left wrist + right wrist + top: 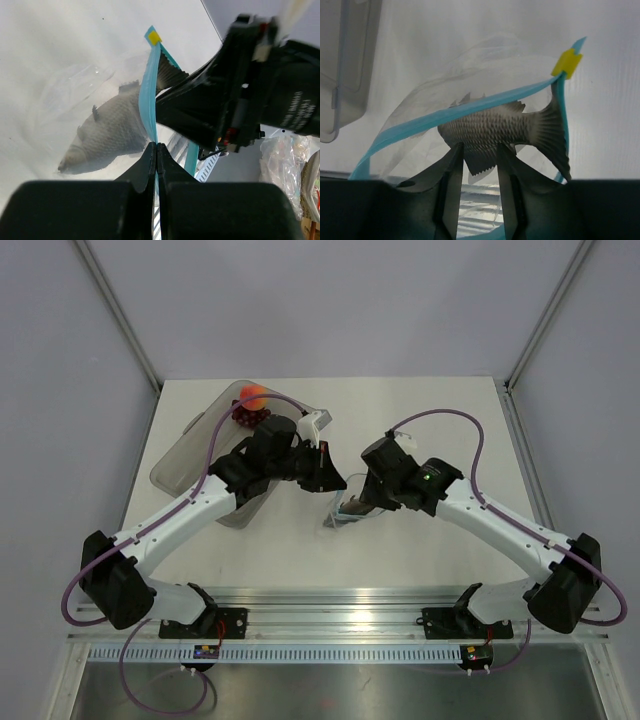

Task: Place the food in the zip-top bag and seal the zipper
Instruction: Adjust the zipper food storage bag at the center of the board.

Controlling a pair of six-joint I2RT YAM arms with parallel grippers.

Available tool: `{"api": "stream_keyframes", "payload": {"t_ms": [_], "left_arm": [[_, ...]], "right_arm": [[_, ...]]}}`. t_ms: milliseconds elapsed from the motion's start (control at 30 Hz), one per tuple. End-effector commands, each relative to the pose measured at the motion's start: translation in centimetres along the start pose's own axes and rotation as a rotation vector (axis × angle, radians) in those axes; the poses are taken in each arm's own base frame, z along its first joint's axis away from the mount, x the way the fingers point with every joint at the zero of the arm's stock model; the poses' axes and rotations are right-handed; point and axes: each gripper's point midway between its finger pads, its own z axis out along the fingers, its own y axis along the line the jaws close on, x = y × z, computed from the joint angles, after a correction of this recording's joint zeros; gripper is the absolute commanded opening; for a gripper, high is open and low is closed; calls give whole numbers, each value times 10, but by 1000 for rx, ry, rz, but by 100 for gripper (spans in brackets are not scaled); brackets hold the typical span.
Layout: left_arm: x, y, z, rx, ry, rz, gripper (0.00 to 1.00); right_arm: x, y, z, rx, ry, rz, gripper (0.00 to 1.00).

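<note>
From above, we see the zip-top bag [343, 512] held up over the white worktop [420, 560] between the two arms. The left hand [335, 483] and the right hand [362, 498] are both at it. The peach [253, 393] and the grapes [247, 416] sit at the far end of the grey tray [185, 460], well apart from the bag.

In the left wrist view, the left hand is closed, pinching the teal zipper [148, 95] between its fingertips. A grey fish [107, 132] lies inside the clear bag, its tail up by the yellow slider [154, 37].

In the right wrist view, the right hand's fingers stand apart on either side of the fish's belly fin. They do not grip it. The zipper arches over the fish.
</note>
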Motion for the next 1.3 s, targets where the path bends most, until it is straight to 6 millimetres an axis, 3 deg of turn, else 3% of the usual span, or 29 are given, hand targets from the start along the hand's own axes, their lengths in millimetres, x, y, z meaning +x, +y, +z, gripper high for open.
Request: {"api": "stream_keyframes", "payload": {"t_ms": [0,533,600,800,1100,1267], "left_arm": [[-9,-13,0,59,-33,20,0],[-1,-3,7,46,-37,-7,0],[-2,-2,6,41,-47,-7,0],[-2,-5,6,53,-58,-5,0],[29,10,24,49,-30,-35,0],[29,8,22,55,-56,-40,0]], "right_arm": [[7,14,9,-60,35,41,41],[21,-7,6,-12,43,169,47],[24,-11,8,2,51,185,53],[38,-13,20,16,87,235,57],[54,-20,43,3,84,339,56],[65,-30,55,-6,72,415,55]]}}
